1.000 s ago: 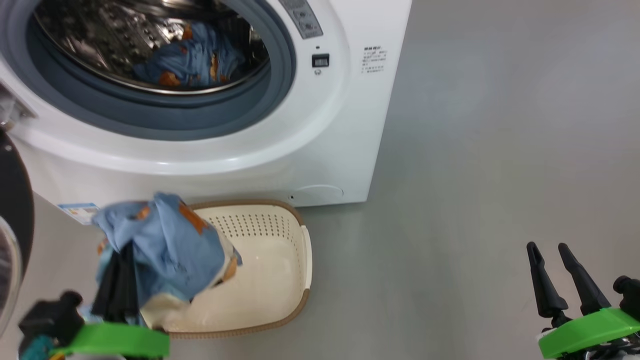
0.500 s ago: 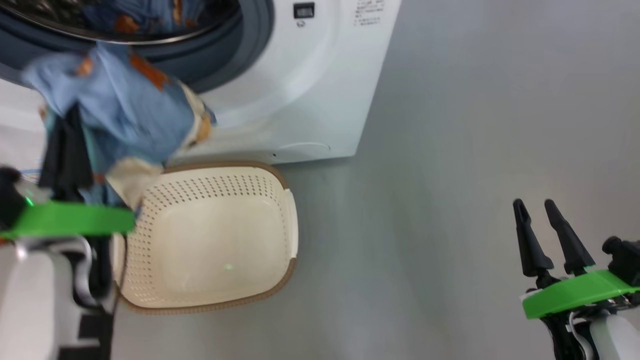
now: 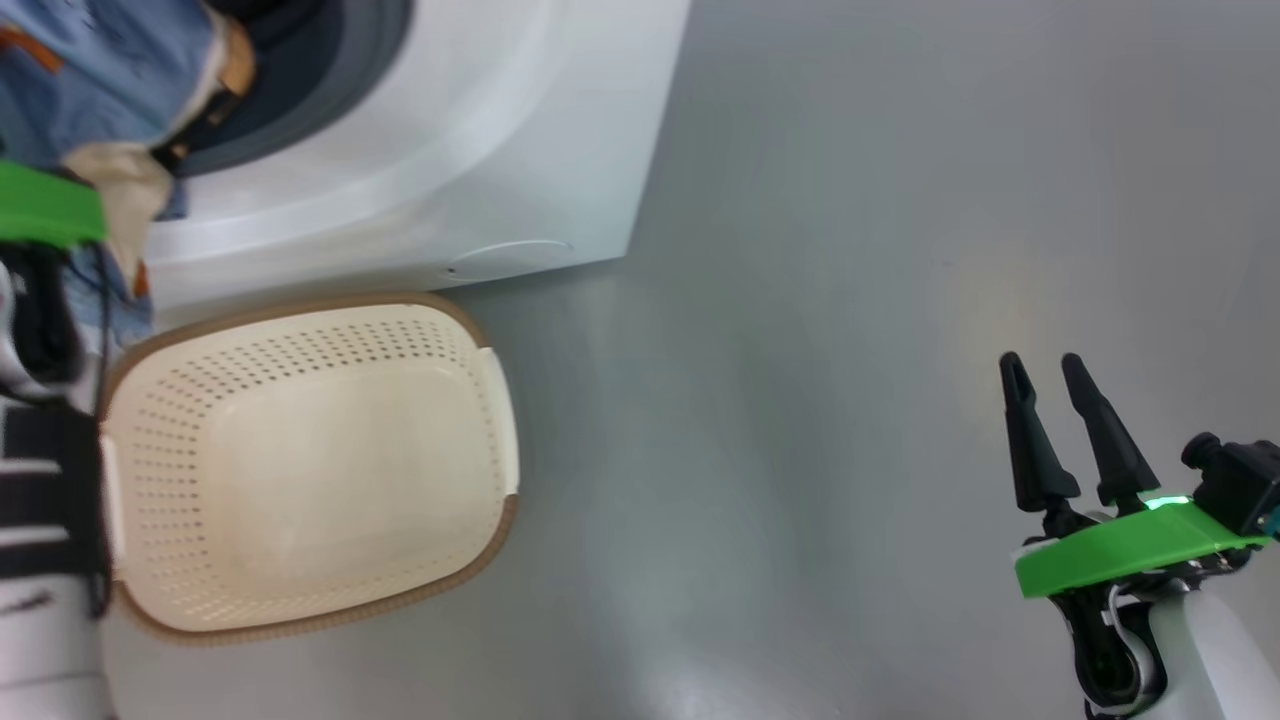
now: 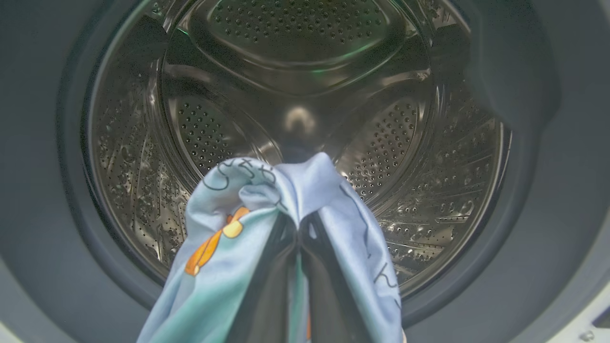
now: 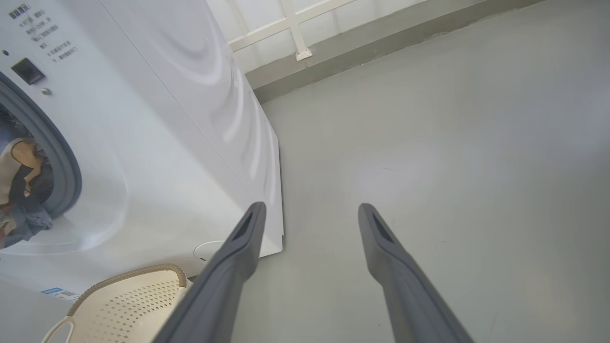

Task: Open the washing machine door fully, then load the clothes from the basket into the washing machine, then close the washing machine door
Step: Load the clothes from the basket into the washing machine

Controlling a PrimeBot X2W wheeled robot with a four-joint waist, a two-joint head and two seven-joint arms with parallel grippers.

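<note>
1. The washing machine (image 3: 420,180) is cut off at the far left; its drum (image 4: 305,71) is partly hidden by the clothes (image 4: 219,238).
2. The clothes are clamped in the closed left gripper (image 4: 298,238), before the drum mouth.
3. The right gripper (image 3: 1041,365) is held wide, empty, right of the basket (image 3: 300,340).

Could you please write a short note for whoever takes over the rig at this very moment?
Left claw: shut on the clothes, a blue bear-print garment held at the mouth of the drum.
Right claw: open and empty, over the floor to the right of the washing machine.
Basket: on the floor in front of the machine, empty.
Done: door open, basket emptied.
Left: drop the garment inside the drum, pull the arm out, close the door.
</note>
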